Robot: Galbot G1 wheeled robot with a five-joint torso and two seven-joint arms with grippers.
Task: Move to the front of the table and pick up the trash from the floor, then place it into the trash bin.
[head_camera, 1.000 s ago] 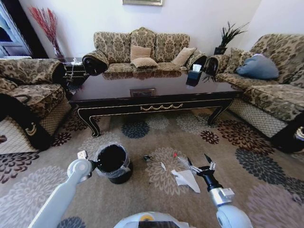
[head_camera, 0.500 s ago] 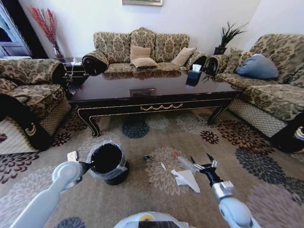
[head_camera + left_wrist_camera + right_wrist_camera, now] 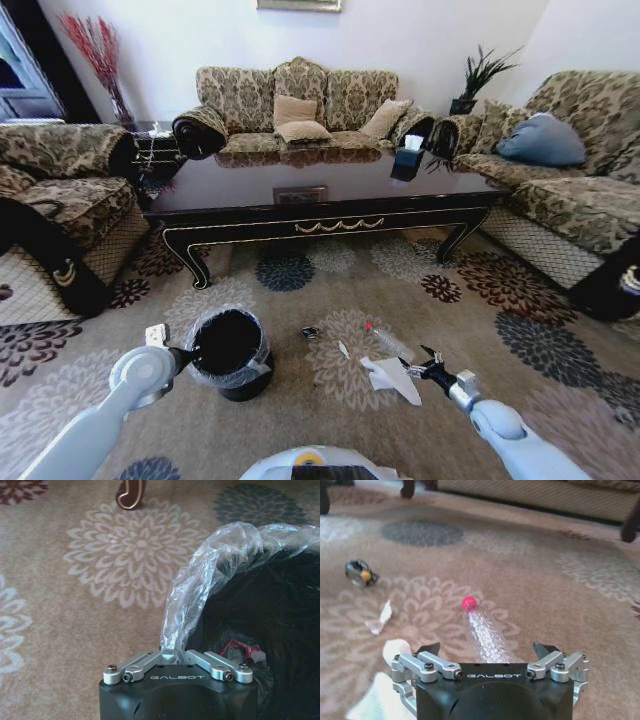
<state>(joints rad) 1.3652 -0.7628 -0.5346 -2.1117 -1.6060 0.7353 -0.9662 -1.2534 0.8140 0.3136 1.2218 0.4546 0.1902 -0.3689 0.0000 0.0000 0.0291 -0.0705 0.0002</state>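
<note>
The trash lies on the flowered carpet in front of the table [image 3: 250,190]: a clear crumpled bottle with a red cap [image 3: 386,341] [image 3: 487,632], a flat white paper [image 3: 392,378] [image 3: 385,685], a small white scrap [image 3: 343,349] [image 3: 379,619] and a dark scrap [image 3: 311,332] [image 3: 360,573]. My right gripper [image 3: 425,364] [image 3: 487,649] is low over the carpet and open, its fingers on either side of the bottle's near end. My left gripper [image 3: 188,355] [image 3: 173,656] is shut on the bag-lined rim of the black trash bin [image 3: 228,348] [image 3: 260,605], which has a red-and-white piece inside.
Patterned sofas stand left [image 3: 60,190], back [image 3: 300,105] and right [image 3: 580,190] of the table. A dark tissue box [image 3: 408,160] sits on the tabletop. Open carpet stretches between the table's carved legs and me.
My right gripper has dropped lower toward the carpet and closed in on the bottle. The left arm has swung a little left, carrying the bin with it.
</note>
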